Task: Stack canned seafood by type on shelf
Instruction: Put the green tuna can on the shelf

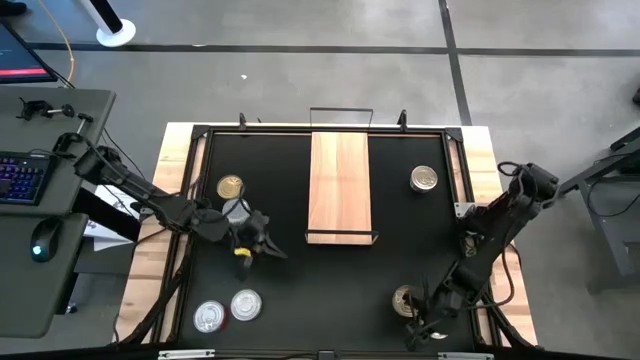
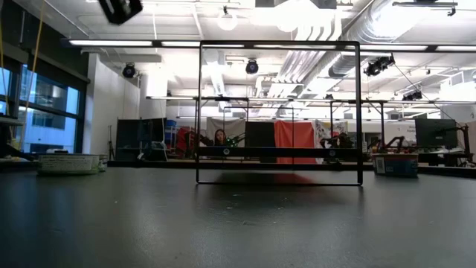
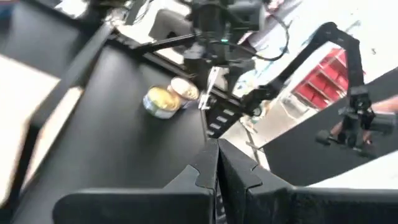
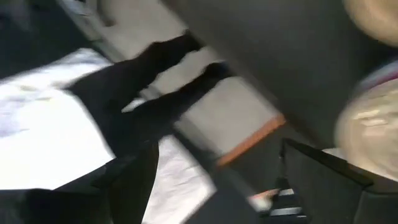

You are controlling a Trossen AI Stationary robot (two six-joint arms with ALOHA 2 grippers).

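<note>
The shelf (image 1: 340,185) is a light-wood plank with black wire rails, lying at the table's middle toward the far edge; its wire frame (image 2: 279,112) also shows in the low view. A gold-lidded can (image 1: 230,187) and a silver one (image 1: 237,209) sit left of it, beside my left arm. Another silver can (image 1: 424,179) sits right of the shelf. Two silver cans (image 1: 209,317) (image 1: 246,304) rest near the near-left corner. My left gripper (image 1: 262,245) (image 3: 217,168) is shut and empty. My right gripper (image 1: 420,320) (image 4: 230,186) is open beside a gold can (image 1: 405,298) (image 3: 160,101) with a silver one (image 3: 183,90) next to it.
The black tabletop (image 1: 300,290) has a wooden border with raised rails along its edges. A desk with a keyboard (image 1: 22,180) and a mouse stands left of the table. Free room lies on the tabletop in front of the shelf, between the two arms.
</note>
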